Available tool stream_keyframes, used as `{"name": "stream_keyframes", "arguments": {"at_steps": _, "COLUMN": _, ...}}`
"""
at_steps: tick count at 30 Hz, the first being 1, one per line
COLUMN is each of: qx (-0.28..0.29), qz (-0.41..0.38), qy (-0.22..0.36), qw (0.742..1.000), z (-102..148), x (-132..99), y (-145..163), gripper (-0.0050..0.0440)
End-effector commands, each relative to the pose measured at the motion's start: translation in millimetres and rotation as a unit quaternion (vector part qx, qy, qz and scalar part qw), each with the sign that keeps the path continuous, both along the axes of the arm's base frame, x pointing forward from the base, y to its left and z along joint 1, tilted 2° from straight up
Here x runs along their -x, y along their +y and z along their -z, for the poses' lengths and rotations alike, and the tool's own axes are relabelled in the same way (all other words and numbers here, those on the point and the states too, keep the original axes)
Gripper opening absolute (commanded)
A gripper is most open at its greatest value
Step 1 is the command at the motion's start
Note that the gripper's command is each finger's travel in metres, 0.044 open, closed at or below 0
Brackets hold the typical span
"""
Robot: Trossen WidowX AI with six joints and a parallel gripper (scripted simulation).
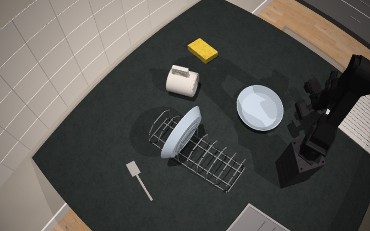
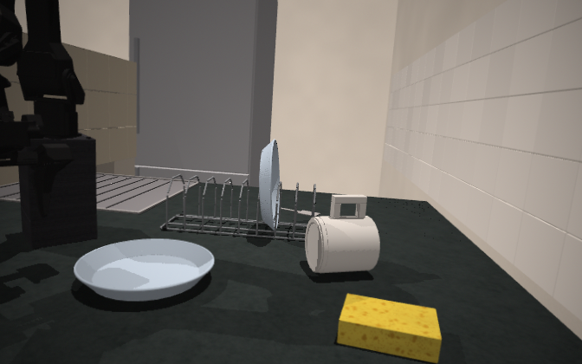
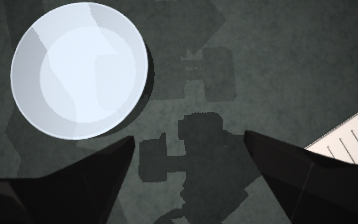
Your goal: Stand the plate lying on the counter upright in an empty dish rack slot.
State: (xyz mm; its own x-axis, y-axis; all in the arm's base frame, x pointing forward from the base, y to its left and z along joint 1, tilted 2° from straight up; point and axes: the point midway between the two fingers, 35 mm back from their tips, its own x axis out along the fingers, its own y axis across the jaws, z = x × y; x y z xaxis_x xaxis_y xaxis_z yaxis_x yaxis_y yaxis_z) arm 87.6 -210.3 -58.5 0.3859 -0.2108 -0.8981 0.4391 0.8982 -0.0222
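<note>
A pale blue plate [image 1: 260, 107] lies flat on the dark counter; it also shows in the exterior view [image 2: 144, 269] and at the upper left of the wrist view [image 3: 80, 70]. A wire dish rack [image 1: 196, 150] stands on the counter, with a second pale plate [image 1: 181, 132] [image 2: 269, 184] upright in a slot near its far end. Several slots towards the near end are empty. My gripper [image 1: 306, 96] is open and empty, up in the air to the right of the lying plate. Its two fingers frame bare counter in the wrist view [image 3: 190, 150].
A cream mug [image 1: 182, 81] lies on its side behind the rack. A yellow sponge [image 1: 202, 50] sits further back. A spatula [image 1: 138, 179] lies left of the rack. A ridged draining board [image 1: 358, 121] is at the right edge, beside the arm's base [image 1: 298, 165].
</note>
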Motion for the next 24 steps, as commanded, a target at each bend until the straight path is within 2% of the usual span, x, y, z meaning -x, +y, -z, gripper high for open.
{"name": "stream_keyframes", "arguments": {"at_steps": 1, "qx": 0.014, "qz": -0.074, "qy": 0.003, "qw": 0.997, "z": 2.6, "x": -2.1, "y": 6.8, "gripper": 0.0440}}
{"name": "stream_keyframes", "arguments": {"at_steps": 10, "qx": 0.051, "qz": -0.189, "qy": 0.006, "qw": 0.981, "z": 4.0, "x": -6.1, "y": 14.5, "gripper": 0.0440}}
{"name": "stream_keyframes", "arguments": {"at_steps": 21, "qx": 0.118, "qz": -0.360, "qy": 0.005, "qw": 0.925, "z": 5.4, "x": -12.3, "y": 26.6, "gripper": 0.0440}}
{"name": "stream_keyframes", "arguments": {"at_steps": 24, "qx": 0.124, "qz": -0.375, "qy": 0.004, "qw": 0.919, "z": 5.4, "x": -12.9, "y": 27.7, "gripper": 0.0440}}
